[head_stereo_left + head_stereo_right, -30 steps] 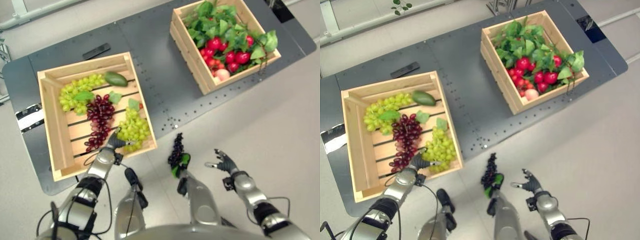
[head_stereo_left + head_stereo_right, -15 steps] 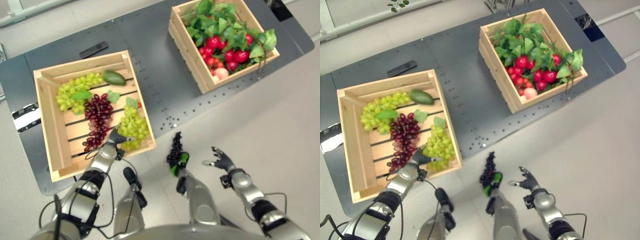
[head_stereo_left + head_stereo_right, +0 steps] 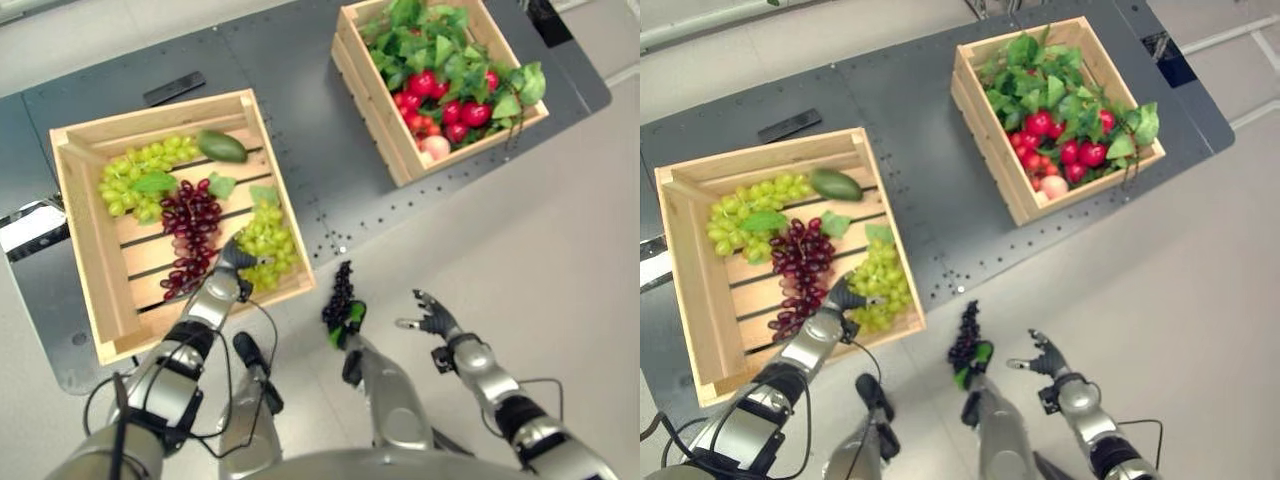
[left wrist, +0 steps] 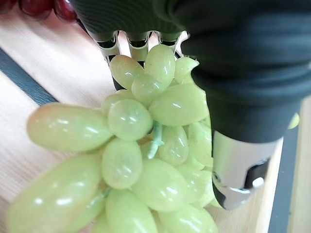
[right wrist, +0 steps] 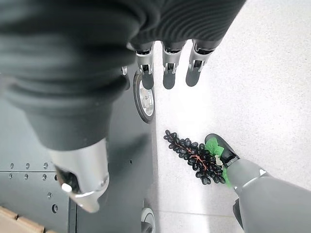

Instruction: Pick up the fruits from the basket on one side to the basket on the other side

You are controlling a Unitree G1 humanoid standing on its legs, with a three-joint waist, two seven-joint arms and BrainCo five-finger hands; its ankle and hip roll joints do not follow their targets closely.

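Two wooden crates stand on a dark grey table. The left crate holds two green grape bunches, a purple grape bunch and a green oval fruit. My left hand is at the near green grape bunch; its fingers and thumb are open round the grapes. The right crate is full of red fruits and green leaves. My right hand hovers open over the floor. A dark grape bunch with a green leaf lies on the floor between my hands.
A flat black bar lies on the table behind the left crate. The table's near edge runs just past both crates. Pale floor stretches to the right of the table. A caster wheel of the table shows in the right wrist view.
The whole picture has shifted, so the camera moved. My left hand has reached further into the left crate onto the near green bunch. The right hand has stayed open over the floor.
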